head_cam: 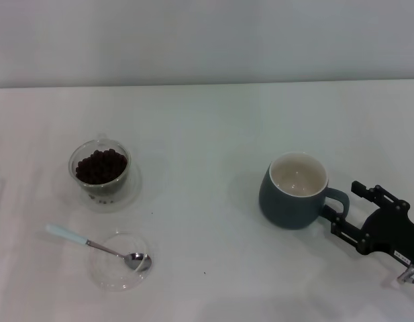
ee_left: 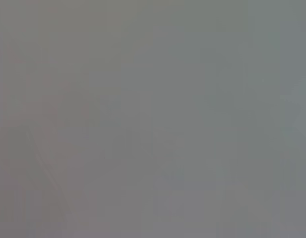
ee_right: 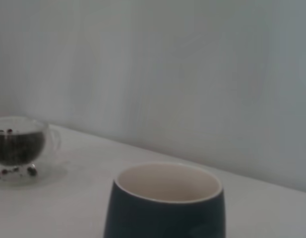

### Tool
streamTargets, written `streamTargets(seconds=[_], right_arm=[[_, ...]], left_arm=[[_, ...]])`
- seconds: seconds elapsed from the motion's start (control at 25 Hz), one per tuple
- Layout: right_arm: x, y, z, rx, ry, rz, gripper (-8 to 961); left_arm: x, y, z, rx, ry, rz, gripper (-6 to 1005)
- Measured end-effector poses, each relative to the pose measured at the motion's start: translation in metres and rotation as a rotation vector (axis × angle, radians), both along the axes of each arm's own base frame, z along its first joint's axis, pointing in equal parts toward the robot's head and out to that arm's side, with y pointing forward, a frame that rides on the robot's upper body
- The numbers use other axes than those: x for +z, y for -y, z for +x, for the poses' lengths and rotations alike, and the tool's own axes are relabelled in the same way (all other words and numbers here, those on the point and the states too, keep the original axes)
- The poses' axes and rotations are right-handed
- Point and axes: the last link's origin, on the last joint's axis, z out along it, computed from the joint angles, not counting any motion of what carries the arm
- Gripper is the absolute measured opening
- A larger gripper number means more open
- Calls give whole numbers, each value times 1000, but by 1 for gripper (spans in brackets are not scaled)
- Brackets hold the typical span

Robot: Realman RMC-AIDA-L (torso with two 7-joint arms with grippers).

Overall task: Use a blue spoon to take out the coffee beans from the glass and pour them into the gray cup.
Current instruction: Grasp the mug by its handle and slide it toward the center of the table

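Right hand (head_cam: 337, 209) at lower right of head view, fingers spread either side of the gray cup's (head_cam: 295, 191) loop handle, not pinching it. Cup upright, right of centre, cream inside bare. Left hand not in any view; left wrist picture is blank grey.

Glass (head_cam: 100, 169) at left of frame, well filled with coffee beans (head_cam: 99, 166), standing on its clear saucer base. Blue spoon (head_cam: 96, 245) below it at lower left, bowl resting in a shallow glass dish (head_cam: 119, 268), pale handle sticking out up-left over the table (head_cam: 207, 134).

Step in hand looks like steadying the cup. Judgement: close squarely on the handle, no shove, keep it upright. Spoon is best taken by its free handle.

Table white, matte, plain. Pale bare wall (head_cam: 207, 40) behind
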Motion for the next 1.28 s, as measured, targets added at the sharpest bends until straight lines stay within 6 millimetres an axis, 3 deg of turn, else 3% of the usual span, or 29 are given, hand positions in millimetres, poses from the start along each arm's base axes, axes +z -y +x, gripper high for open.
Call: streamTargets(seconds=[0.44, 0.68, 0.88, 1.28], right_arm=[[-1, -8, -1, -14, 16, 4, 615], [-2, -11, -5, 3, 14, 3, 423], [-3, -13, -7, 18, 16, 0, 339], [-10, -15, -15, 64, 33, -47, 346]], left_arm=[[0, 2, -2, 8, 0, -1, 800], [1, 2, -2, 8, -2, 1, 799], [1, 4, -4, 13, -2, 2, 801], [1, 9, -7, 25, -2, 2, 800]])
